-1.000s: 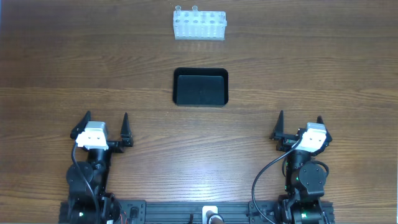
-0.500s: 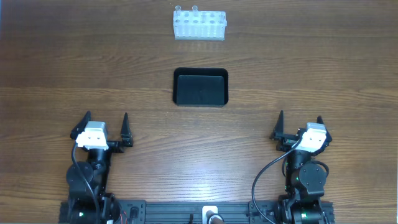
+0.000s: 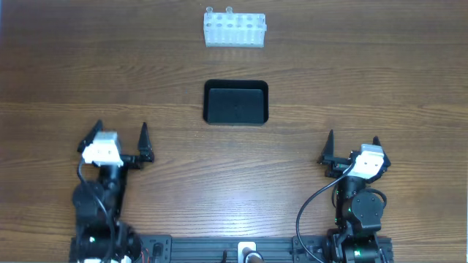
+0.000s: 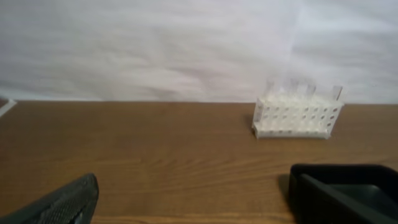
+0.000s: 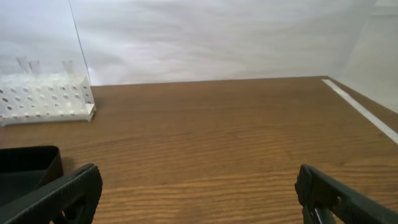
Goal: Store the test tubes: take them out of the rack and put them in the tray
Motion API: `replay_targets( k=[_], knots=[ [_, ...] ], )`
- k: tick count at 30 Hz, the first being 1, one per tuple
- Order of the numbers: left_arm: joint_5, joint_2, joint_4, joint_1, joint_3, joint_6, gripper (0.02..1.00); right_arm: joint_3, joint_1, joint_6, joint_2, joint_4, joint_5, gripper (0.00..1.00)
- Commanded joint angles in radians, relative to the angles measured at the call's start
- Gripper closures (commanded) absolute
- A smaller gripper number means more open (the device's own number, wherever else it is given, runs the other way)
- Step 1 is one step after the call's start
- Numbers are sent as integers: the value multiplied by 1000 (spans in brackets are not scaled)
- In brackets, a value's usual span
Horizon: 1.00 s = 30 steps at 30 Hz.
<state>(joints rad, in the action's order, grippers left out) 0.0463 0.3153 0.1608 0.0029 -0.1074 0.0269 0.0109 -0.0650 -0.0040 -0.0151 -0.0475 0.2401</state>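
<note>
- White perforated plastic test-tube rack [image 3: 234, 31]: stands at the far side of the brown wood-grain tabletop [image 3: 380, 73], roughly on the centre line between the two arms and well apart from both.
- Clear glass-like test tubes [image 3: 210, 11]: upright in the rack, with their tops above its upper face. They sit along its far row. The exact count cannot be told.
- Black rectangular plastic tray [image 3: 236, 104]: lies flat on the tabletop on the near side of the rack. It is close to the rack without touching it, and its inside is bare.
- Left hand [image 3: 121, 127]: near the left arm's base, well apart from tray and rack. It is released, with the two dark fingers spread wide and nothing between them. It faces the far side of the tabletop, and its wrist view takes in both the rack and a corner of the tray.
- Right hand [image 3: 352, 137]: near the right arm's base, well apart from tray and rack. It is released, fingers spread wide and grasping nothing.
</note>
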Motion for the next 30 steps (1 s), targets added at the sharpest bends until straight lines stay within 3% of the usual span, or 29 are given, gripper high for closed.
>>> replay_targets(
  k=[1, 12, 22, 30],
  knots=[
    [21, 243, 11, 6, -245, 15, 20, -6, 8, -5, 10, -2, 12, 9],
    [30, 812, -51, -82, -766, 15, 23, -6, 8, -5, 10, -2, 12, 9],
    [-174, 1321, -306, -268, -1298, 119, 20, -6, 8, -5, 10, -2, 12, 9],
    [-187, 1637, -323, -296, -1532, 200, 20, -6, 8, -5, 10, -2, 12, 9]
  ],
)
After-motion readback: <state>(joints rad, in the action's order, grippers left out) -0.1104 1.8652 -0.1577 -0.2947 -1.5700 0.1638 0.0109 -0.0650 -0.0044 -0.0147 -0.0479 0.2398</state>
